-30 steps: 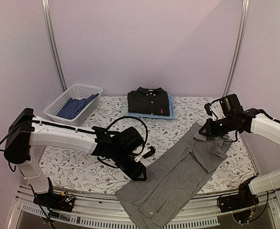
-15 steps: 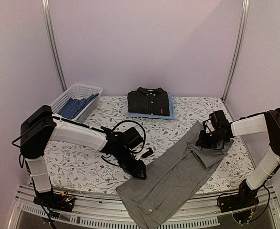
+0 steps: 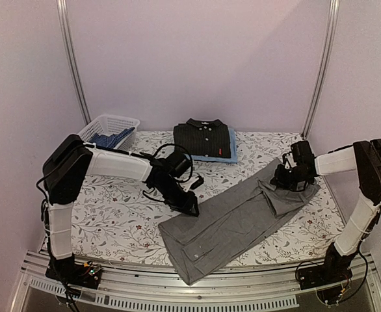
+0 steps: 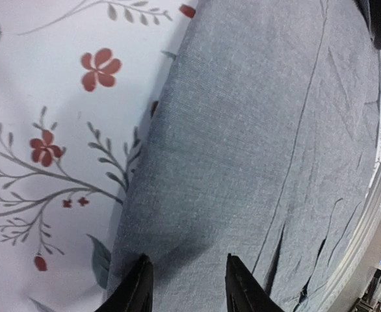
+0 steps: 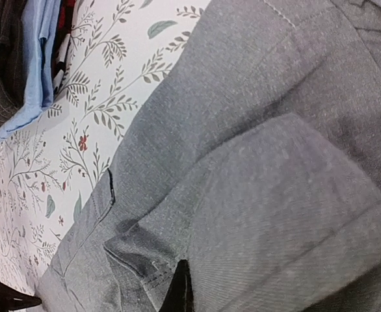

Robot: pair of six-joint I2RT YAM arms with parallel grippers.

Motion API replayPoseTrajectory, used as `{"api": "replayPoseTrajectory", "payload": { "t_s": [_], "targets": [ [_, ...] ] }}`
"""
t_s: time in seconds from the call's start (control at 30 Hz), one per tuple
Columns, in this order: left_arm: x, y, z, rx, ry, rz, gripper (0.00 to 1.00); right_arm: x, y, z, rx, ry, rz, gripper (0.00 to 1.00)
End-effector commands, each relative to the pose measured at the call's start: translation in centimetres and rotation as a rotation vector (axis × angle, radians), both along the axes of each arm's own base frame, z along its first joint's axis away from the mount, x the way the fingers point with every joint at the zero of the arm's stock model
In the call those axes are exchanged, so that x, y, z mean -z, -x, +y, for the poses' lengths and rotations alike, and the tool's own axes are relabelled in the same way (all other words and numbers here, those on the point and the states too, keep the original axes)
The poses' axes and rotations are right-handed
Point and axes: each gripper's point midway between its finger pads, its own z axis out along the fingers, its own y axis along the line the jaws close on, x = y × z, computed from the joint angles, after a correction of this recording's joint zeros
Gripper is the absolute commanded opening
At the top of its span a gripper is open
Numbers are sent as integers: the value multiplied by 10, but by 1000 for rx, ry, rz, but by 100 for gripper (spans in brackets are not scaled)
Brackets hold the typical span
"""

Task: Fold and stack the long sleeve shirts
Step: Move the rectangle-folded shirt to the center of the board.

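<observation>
The grey shirt [image 3: 236, 218] lies flat in a long diagonal strip from the near middle to the right of the table. My left gripper [image 3: 190, 208] sits at its left edge. In the left wrist view its fingertips [image 4: 142, 286] stand apart on the grey cloth [image 4: 255, 143], so it [image 4: 187, 286] is open. My right gripper [image 3: 283, 182] is at the shirt's far right end. In the right wrist view it [image 5: 181, 289] is shut on a fold of the grey shirt [image 5: 275, 195]. The folded black shirt [image 3: 203, 138] lies on the folded light blue shirt [image 3: 233, 151] at the back middle.
A white lattice basket [image 3: 93, 133] with blue cloth in it stands at the back left. The flowered tablecloth [image 3: 112, 214] shows around the shirts. The black and light blue stack [image 5: 21, 71] shows at the left of the right wrist view.
Both grippers have moved toward the back of the table. The grey shirt has slid with them, away from the near edge, and lies flatter.
</observation>
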Motion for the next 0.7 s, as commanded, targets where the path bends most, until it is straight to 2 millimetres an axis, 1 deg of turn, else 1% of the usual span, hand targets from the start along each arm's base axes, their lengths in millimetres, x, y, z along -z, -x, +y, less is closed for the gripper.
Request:
{"api": "replayPoseTrajectory", "payload": {
  "t_s": [0.0,0.07,0.1,0.2,0.27,0.33,0.43,0.5,0.6,0.67],
  "targets": [
    [27,-11,42,-41,-164,11,38,-27,-16,2,-22,10,-51,0],
    [23,-9,43,-34,-159,11,38,-37,-15,8,-53,22,-67,0],
    [21,-9,43,-32,-155,8,38,-46,-14,12,-65,38,-82,0],
    [8,-8,44,-29,-140,-9,38,-65,-9,28,-134,88,-116,0],
    [-7,-10,42,-31,-118,-32,38,-80,-3,41,-185,113,-147,0],
    [-25,-14,38,-35,-90,-61,39,-99,5,58,-247,130,-190,0],
    [-60,-20,29,-34,-13,-117,39,-123,20,93,-371,135,-252,0],
    [-85,-24,21,-31,49,-160,40,-134,34,119,-460,126,-280,0],
    [-117,-27,12,-26,136,-214,42,-140,56,159,-594,94,-296,0],
    [-130,-27,9,-24,178,-229,43,-140,70,186,-680,70,-300,0]
  ]
}}
